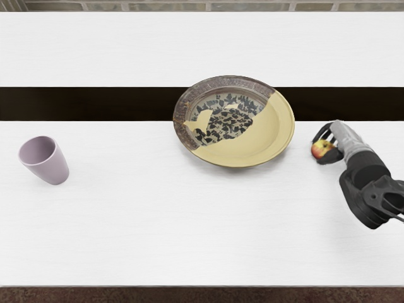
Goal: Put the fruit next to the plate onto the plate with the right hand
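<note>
A small red and yellow apple [320, 149] lies on the white table to the right of the plate [278, 129]. The plate is round, part cream yellow, part brown with a dark speckled pattern. My right hand [328, 145] comes in from the right edge and its dark fingers are curled around the apple, with the fruit still low at the table surface. The apple stands apart from the plate's rim by a short gap. The left arm does not show.
A lilac cup [44, 160] stands tilted at the left side of the table [189, 221]. A dark gap [82, 104] runs across between the near table and a far white surface.
</note>
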